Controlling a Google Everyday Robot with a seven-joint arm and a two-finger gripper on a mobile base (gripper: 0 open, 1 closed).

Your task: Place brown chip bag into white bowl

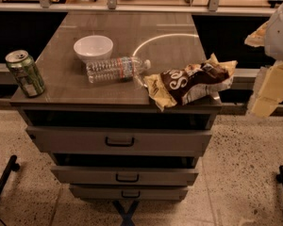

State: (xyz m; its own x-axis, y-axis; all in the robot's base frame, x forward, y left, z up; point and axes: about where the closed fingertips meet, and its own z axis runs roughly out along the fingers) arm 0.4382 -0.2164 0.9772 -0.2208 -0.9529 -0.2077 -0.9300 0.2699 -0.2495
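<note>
Gripper: the gripper (270,89) hangs at the frame's right edge, off the bench's right side and apart from everything on it; it shows only as pale cream blocks under a white rounded housing, partly cut off. It is fully open, and nothing is seen in its hold.
Brown chip bag: the brown chip bag (191,80) lies crumpled at the front right corner of the bench (174,36), its yellow left end poking over the front edge. Creases break up the white lettering, which cannot be read whole.
White bowl: the white bowl (93,47) stands upright on the left half of the top, well apart from the bag. As far as its inside shows, nothing lies in it.
Water bottle: a clear water bottle (114,69) lies on its side just in front of the bowl, cap end pointing right toward the bag; whether it touches the bowl cannot be told.
Green can: a green can (24,73) stands at the front left corner, its label unreadable.
Drawers: three handled drawers (119,141) sit below the top, stepped forward; the gaps above them are dark.
Rear counter: a counter (132,6) crosses the top of the frame, and what stands on it is cut off.
</note>
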